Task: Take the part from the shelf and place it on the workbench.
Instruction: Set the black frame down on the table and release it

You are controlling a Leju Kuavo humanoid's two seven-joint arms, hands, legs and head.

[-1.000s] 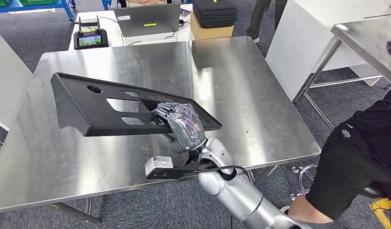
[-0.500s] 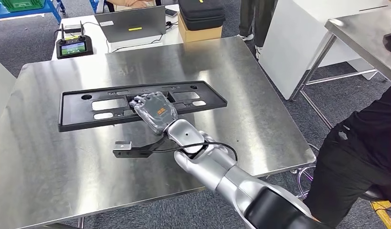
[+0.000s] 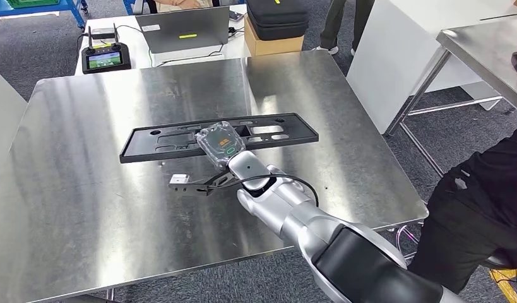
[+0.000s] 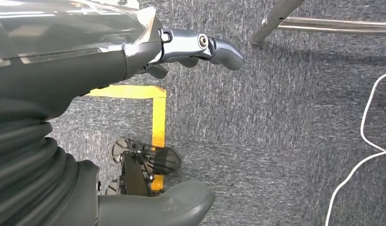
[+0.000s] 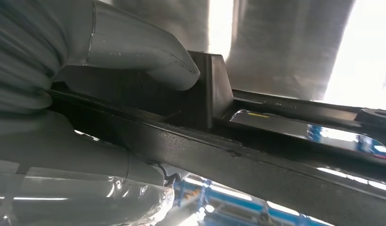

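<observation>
**A:** From the head view, where is the part?

**B:** The long black part lies flat over the steel workbench, its long axis running left to right across me. My right hand grips its near edge at mid-length.

**A:** And the wrist views?

**B:** Right wrist: my thumb clamps the part's rim. Left wrist: my left hand hangs empty, fingers open, over carpet.
</observation>
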